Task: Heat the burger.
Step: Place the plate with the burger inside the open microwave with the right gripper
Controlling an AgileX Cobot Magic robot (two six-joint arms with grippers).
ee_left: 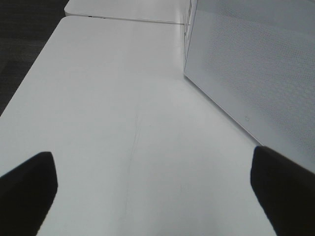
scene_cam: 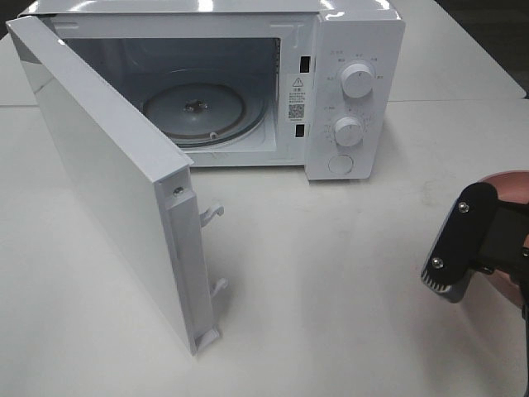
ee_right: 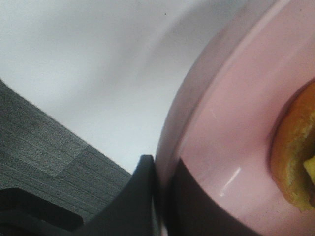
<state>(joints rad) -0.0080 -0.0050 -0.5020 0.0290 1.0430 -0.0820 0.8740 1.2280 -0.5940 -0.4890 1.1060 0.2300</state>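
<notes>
I am looking down on a white table [scene_cam: 331,273] with a white microwave [scene_cam: 355,50] at the back. Its door [scene_cam: 99,190] is swung wide open to the left, and the glass turntable [scene_cam: 194,107] lies bare inside. Two round knobs [scene_cam: 357,80] sit one above the other on the control panel to the right of the cavity. At the far right edge of this overhead view, well apart from the microwave, the black right gripper [ee_right: 161,196] is clenched on the rim of a pink plate [ee_right: 236,123]. In its wrist view one finger sits under the rim and the other on the plate's inner surface. The burger [ee_right: 295,157] rests on that plate, and only a sliver of its orange-brown bun shows at the edge of the right wrist view. I cannot see it from overhead, where only a little of the plate shows. The left gripper [ee_left: 155,196] is out of the overhead view. Its own camera shows it released, two dark fingertips [ee_left: 29,191] spread far apart over bare table with nothing between them. A pale dotted panel [ee_left: 256,64] of the microwave stands near the far fingertip.
</notes>
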